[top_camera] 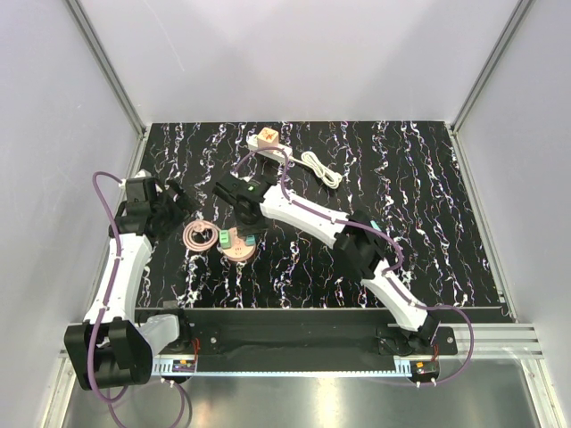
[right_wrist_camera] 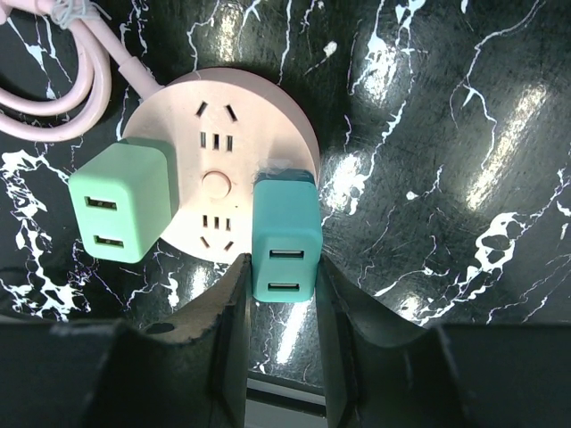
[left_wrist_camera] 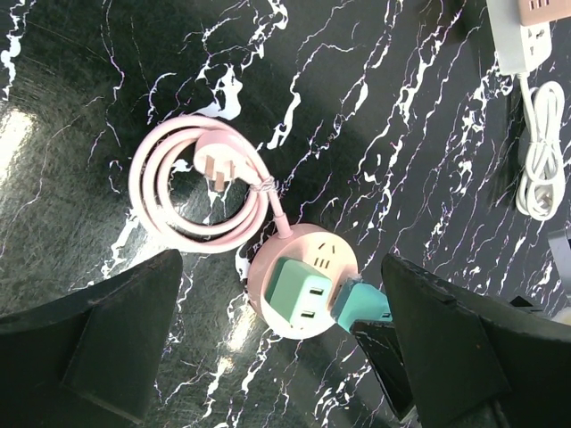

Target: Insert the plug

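Note:
A teal USB plug (right_wrist_camera: 285, 241) is pinched between the two fingers of my right gripper (right_wrist_camera: 282, 287), which is shut on it. The plug rests against the right rim of the round pink socket (right_wrist_camera: 217, 134); its prongs are hidden. A light green plug (right_wrist_camera: 120, 203) sits in the socket's left side. From above, the socket (top_camera: 237, 248) lies left of centre, with the right gripper (top_camera: 252, 232) over it. My left gripper (left_wrist_camera: 284, 343) hangs open and empty to the left of the socket (left_wrist_camera: 314, 248).
The socket's pink cable (left_wrist_camera: 178, 192) lies coiled to its left, with its pink plug (left_wrist_camera: 214, 165) inside the coil. A white power strip (top_camera: 266, 141) and a bundled white cable (top_camera: 321, 168) lie at the back of the black marbled table (top_camera: 428, 205).

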Robot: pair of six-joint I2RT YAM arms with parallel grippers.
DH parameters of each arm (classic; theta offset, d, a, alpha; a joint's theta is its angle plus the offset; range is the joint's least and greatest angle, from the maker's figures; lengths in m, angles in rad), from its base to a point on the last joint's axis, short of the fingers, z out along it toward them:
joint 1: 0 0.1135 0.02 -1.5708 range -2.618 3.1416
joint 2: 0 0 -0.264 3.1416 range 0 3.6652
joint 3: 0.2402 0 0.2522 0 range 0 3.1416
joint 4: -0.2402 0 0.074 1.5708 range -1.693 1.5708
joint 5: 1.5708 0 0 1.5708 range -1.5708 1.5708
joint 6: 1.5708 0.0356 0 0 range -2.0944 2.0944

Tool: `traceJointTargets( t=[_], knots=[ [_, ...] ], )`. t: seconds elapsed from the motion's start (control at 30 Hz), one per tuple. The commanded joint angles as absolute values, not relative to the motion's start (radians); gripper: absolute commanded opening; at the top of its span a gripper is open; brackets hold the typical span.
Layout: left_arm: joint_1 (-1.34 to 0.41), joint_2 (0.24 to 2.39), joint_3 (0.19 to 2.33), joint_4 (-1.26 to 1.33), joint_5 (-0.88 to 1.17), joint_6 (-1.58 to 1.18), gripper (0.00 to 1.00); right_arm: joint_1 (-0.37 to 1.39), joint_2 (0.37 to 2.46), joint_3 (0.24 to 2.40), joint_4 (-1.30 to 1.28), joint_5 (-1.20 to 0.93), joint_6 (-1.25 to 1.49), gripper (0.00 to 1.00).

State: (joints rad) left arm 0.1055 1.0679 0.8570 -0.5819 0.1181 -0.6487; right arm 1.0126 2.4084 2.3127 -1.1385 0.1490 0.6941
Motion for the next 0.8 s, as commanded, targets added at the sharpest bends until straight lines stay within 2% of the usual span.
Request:
traceJointTargets(
  t=[0.0, 0.17, 0.47, 0.77],
  knots=[
    [0.120, 1.054, 0.851, -0.557, 0.087, -0.660, 0.99, 1.034, 2.531, 2.373, -1.207, 0.156, 0.654, 0.00],
    [0.123, 1.054, 0.848, -0.564, 0.064, -0.672, 0.99, 1.038, 2.632, 2.476, -1.282, 0.146, 0.611, 0.00],
    [0.130, 1.048, 0.847, -0.569, 0.044, -0.680, 0.99, 1.057, 2.678, 2.451, -1.275, 0.161, 0.584, 0.00],
    [0.137, 1.049, 0.845, -0.569, 0.038, -0.683, 0.99, 1.057, 2.761, 2.519, -1.261, 0.124, 0.537, 0.00]
  ],
)
